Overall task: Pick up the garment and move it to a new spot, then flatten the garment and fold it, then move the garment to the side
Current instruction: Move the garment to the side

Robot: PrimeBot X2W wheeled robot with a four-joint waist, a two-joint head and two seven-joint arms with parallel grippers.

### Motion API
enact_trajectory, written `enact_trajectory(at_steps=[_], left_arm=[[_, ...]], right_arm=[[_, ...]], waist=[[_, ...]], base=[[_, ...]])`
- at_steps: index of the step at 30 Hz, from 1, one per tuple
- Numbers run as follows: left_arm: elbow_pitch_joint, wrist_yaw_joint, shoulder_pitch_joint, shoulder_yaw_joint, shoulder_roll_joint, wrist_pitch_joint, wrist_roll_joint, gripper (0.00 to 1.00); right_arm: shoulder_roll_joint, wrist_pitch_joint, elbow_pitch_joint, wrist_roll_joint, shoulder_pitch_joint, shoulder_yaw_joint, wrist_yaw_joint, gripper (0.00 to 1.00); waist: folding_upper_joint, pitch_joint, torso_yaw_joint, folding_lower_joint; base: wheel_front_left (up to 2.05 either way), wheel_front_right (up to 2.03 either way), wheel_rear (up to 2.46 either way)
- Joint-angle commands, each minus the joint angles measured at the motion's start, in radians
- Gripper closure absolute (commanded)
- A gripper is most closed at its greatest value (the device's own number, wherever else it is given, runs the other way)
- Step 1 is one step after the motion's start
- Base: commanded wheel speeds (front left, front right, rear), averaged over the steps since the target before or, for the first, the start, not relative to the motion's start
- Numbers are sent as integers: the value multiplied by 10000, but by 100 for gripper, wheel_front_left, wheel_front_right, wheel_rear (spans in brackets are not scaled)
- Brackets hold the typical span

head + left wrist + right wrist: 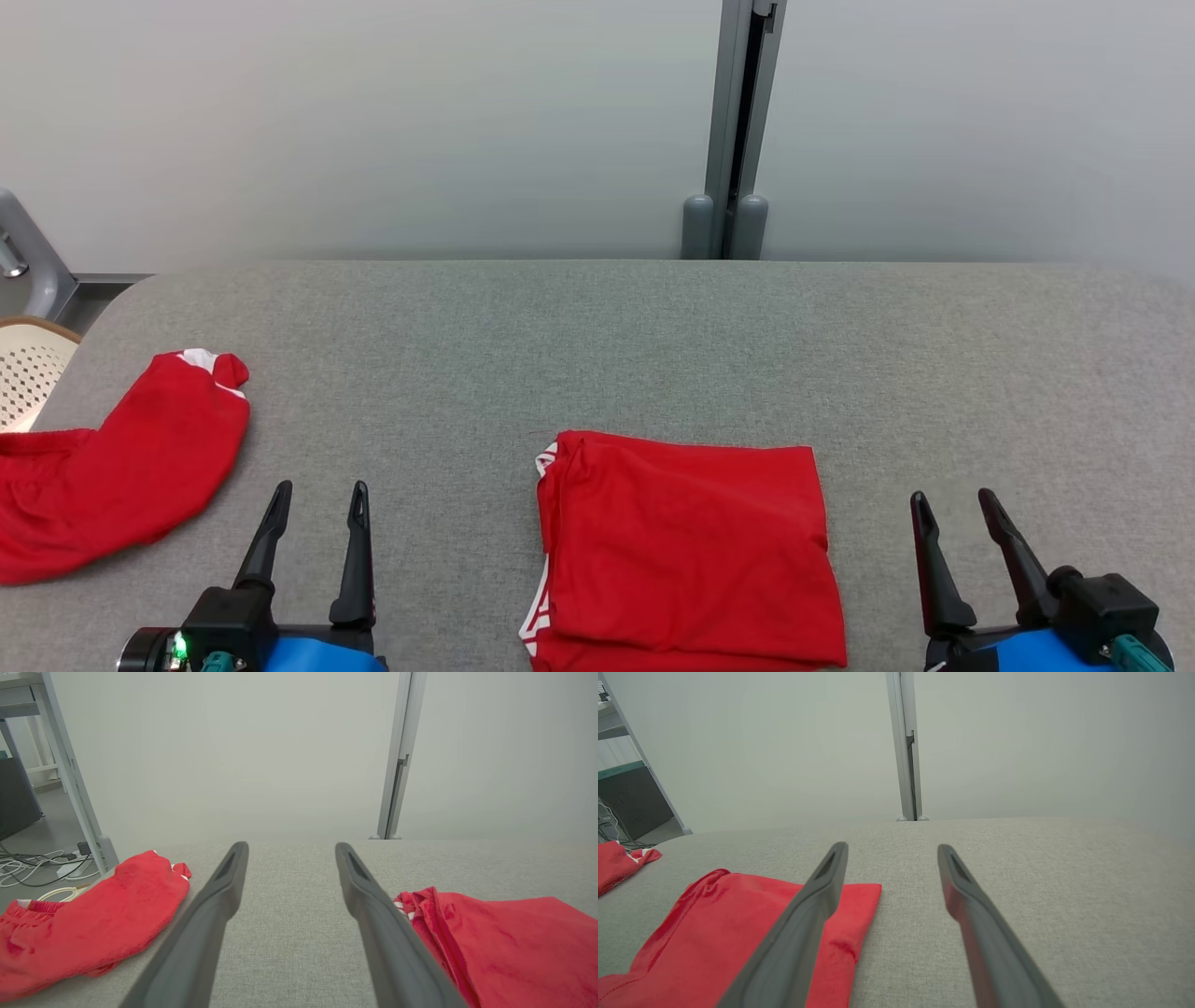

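A red garment [686,551] with white trim lies folded into a rough square on the grey padded table [653,345], at the near middle between my two grippers. My left gripper [320,499] stands open to its left, above bare table, with nothing between its fingers. My right gripper [953,497] stands open to the garment's right, also empty. In the left wrist view the left gripper [290,847] points over the table, and the folded garment [504,942] lies right of it. In the right wrist view the right gripper [892,847] has the garment [714,933] beneath and left of its left finger.
A second red garment [121,467] lies loosely rumpled at the table's left edge, also visible as the rumpled garment [93,914] in the left wrist view. A cream perforated basket [28,373] sits beyond that edge. A grey post [738,131] stands behind the table. Cables [28,868] lie on the floor.
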Motion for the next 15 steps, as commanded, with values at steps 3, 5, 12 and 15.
enact_trajectory(at_steps=[3,5,12,15], left_arm=[[46,24,130,19,36,-46,87,0],[61,35,174,14,31,-46,99,0],[64,71,229,-5,16,-46,79,0],[76,78,237,0,14,-46,70,0]], right_arm=[[22,-32,216,161,202,25,1,0],[22,-32,279,172,204,30,1,0],[24,-32,372,165,118,29,1,0],[25,-32,366,175,107,62,1,0]], waist=[[0,-30,32,1],[0,-35,41,1],[0,-33,42,1],[0,-26,41,1]], base=[[0,0,0],[0,0,0],[0,0,0],[0,0,0]])
